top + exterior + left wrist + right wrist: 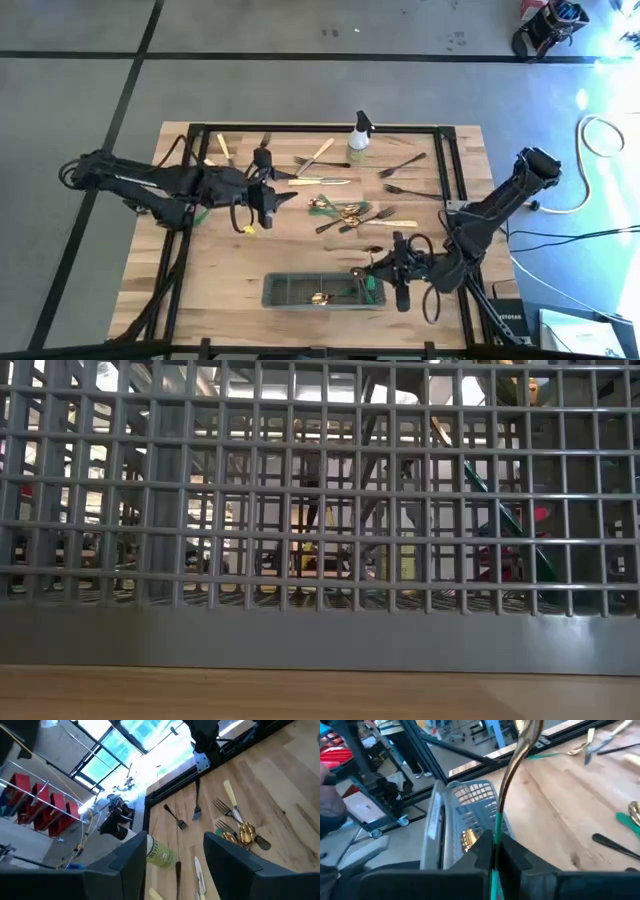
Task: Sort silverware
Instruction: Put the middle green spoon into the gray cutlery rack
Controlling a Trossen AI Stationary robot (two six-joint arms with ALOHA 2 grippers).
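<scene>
Right fingers [495,851] clenched on gold green-handled spoon [517,765] beside grey caddy [437,815], left fingers [172,857] spread, holding nothing

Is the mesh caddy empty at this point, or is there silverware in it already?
Not empty. A gold spoon lies inside the mesh caddy; the right wrist view shows its gold bowl behind the mesh too.

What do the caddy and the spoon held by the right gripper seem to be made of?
The caddy looks like grey wire mesh, probably coated metal or plastic: a matte open grid above a solid lower band. The spoon in the right gripper seems polished gold-toned metal, as its curved neck reflects light, with a green handle, possibly plastic or resin.
</scene>
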